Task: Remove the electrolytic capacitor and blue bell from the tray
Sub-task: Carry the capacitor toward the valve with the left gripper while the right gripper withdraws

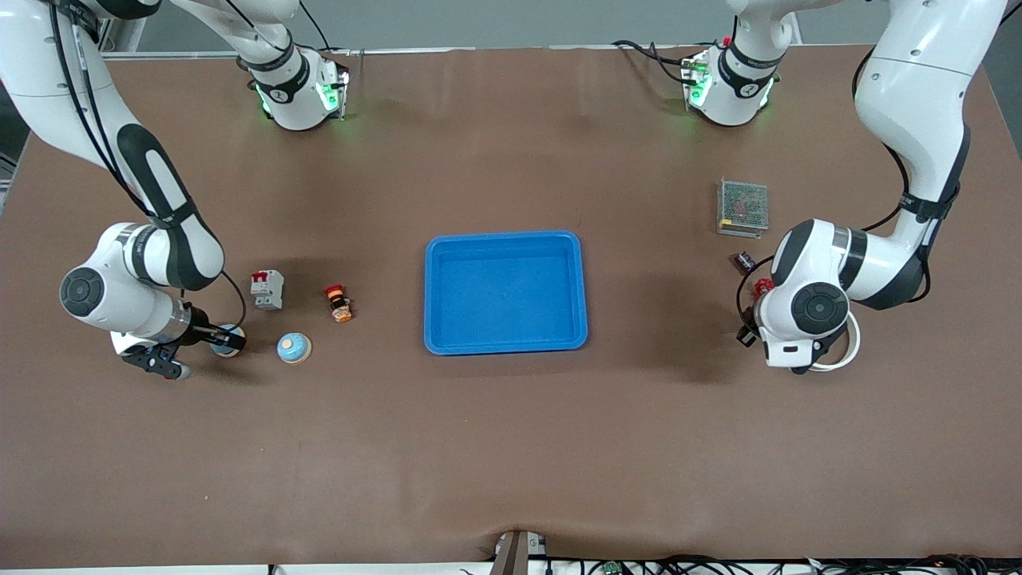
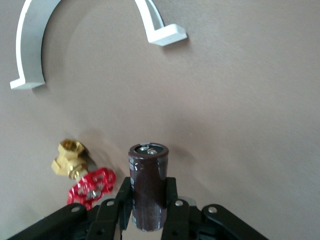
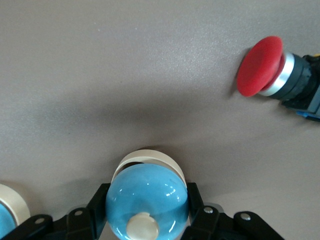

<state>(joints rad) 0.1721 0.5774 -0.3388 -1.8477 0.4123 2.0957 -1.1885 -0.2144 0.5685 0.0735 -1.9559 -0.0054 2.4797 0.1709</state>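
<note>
My left gripper (image 2: 148, 200) is shut on a dark brown capacitor (image 2: 148, 175), held upright just over the table near a red-handled valve. In the front view that gripper (image 1: 757, 321) sits under the left hand, which hides the capacitor. My right gripper (image 3: 146, 202) is shut on a glossy blue bell (image 3: 147, 195) with a cream knob, low over the table at the right arm's end. The front view shows this gripper (image 1: 222, 339) and the bell (image 1: 231, 342). A second blue bell (image 1: 294, 347) sits on the table beside it.
A blue tray (image 1: 505, 239) sits mid-table. A grey breaker (image 1: 267, 289) and a red push button (image 1: 339, 303) (image 3: 260, 65) lie near the bells. A mesh box (image 1: 742, 208), a small dark cylinder (image 1: 745, 259), the brass valve (image 1: 762, 283) (image 2: 82, 172) and a white ring (image 1: 851, 351) (image 2: 27, 50) surround the left hand.
</note>
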